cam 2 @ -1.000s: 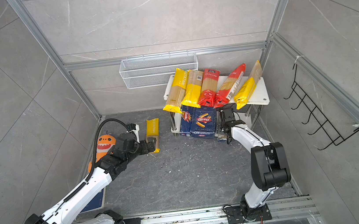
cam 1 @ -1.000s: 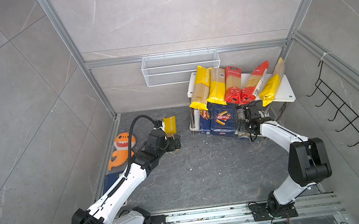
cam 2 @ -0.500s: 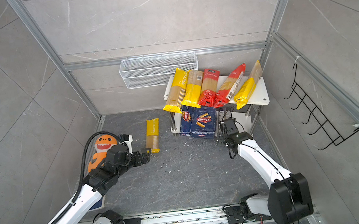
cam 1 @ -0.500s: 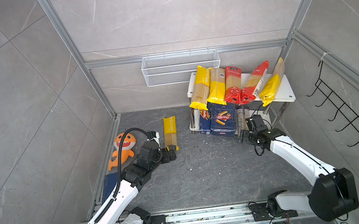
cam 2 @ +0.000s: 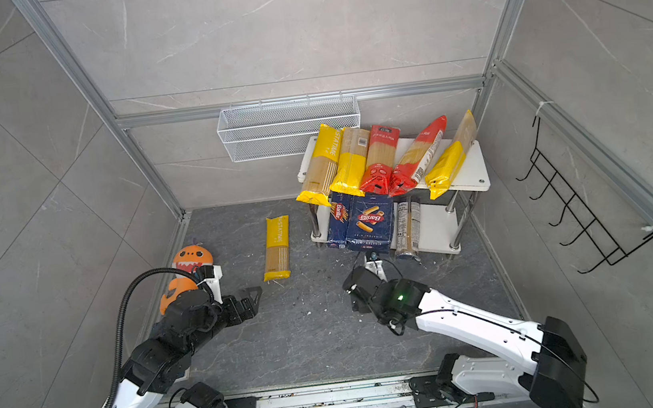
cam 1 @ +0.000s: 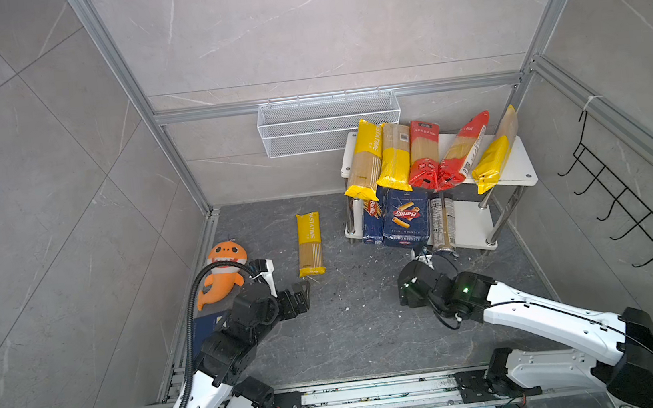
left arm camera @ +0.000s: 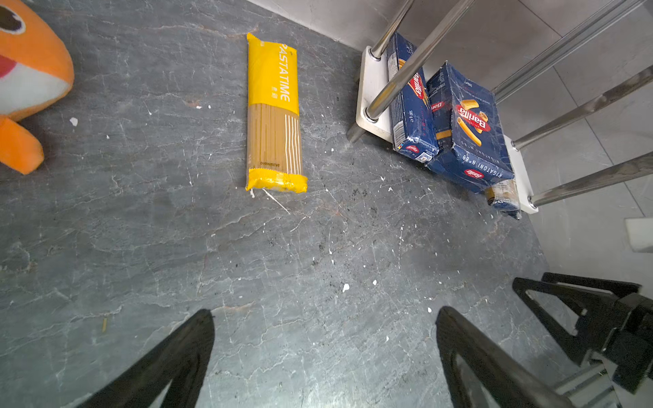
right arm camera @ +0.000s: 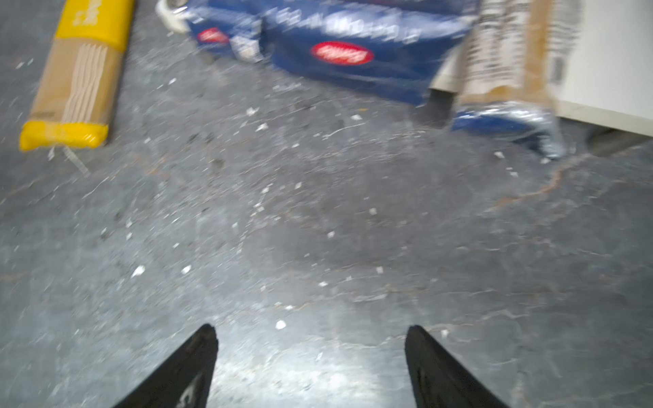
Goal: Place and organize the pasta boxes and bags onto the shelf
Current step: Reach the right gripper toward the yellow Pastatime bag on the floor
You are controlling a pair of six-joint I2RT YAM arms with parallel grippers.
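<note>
Now on floor (cam 1: 364, 326): yellow spaghetti bag (cam 1: 309, 243), lying flat, untouched.
Left gripper (left arm camera: 325, 312): fingers apart, empty.
Right gripper (right arm camera: 311, 328): fingers apart, empty.
Shelf (cam 1: 523, 161): bags (cam 1: 421, 152) above, boxes (cam 1: 403, 217) below.

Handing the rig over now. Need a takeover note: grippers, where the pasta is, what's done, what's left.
Left gripper: open, empty.
Right gripper: open, empty.
Done: five slim spaghetti bags on the top board of the white two-tier shelf with chrome legs; two dark blue Barilla cartons and a clear printed spaghetti bag on the lower board.
Left: one yellow-ended spaghetti bag flat on the grey floor; top row sits fanned, probably needs straightening.
</note>
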